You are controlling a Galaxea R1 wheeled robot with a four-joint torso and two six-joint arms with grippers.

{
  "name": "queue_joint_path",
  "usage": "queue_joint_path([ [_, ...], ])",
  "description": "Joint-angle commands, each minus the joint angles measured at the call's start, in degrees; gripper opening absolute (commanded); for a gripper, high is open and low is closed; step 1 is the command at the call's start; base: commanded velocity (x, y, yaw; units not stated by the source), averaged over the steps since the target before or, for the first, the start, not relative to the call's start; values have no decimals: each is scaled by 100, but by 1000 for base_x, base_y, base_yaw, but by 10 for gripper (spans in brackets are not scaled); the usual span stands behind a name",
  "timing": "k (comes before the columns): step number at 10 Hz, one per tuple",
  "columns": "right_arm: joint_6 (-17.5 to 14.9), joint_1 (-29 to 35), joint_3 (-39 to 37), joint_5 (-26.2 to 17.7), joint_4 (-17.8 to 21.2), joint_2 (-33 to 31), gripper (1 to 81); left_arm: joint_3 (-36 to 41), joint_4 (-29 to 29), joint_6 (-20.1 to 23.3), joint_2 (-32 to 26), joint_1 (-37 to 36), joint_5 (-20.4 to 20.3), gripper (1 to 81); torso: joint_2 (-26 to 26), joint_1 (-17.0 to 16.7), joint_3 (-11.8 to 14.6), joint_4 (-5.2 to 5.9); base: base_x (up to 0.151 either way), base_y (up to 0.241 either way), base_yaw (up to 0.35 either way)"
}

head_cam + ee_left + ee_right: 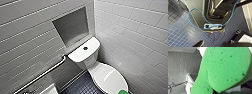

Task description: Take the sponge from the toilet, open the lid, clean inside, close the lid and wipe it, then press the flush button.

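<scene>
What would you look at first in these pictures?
The bright green pitted sponge, huge before the right wrist camera. Then the glossy white ceramic toilet in the corner of the grey tiled walls, its oval white lid shut, a small dark round flush button on its tank. A bright blue cable loops over the dark blue tiled floor.

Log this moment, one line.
lid closed | sponge by lid's near end, large in right wrist view | flush button untouched | grasp: sponge held in right gripper

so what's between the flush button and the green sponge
The closed white lid, seen in the head view, runs from the tank carrying the flush button to the sponge at its front end.
</scene>
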Motion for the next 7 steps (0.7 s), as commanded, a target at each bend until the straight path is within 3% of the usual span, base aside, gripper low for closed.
queue_joint_path([
  [1,215,1299,-956,-1235,131,615,10,-42,7,-5,-124,126,332,811,-573,369,0,0,0,0,0],
  [4,215,2046,-1318,-1606,122,976,10,-103,16,-5,-36,126,235,811,-868,558,0,0,0,0,0],
  [5,224,2222,-1424,-1702,131,1082,10,-138,25,-5,-1,126,235,811,-509,321,0,0,0,0,0],
  [6,268,2355,-1598,-1781,123,1274,10,-191,16,-5,26,126,235,811,-713,450,-540,0,0,0,0],
  [7,268,2487,-1730,-1790,122,1450,10,-209,16,-5,26,152,235,811,-769,490,-567,0,0,0,0],
])
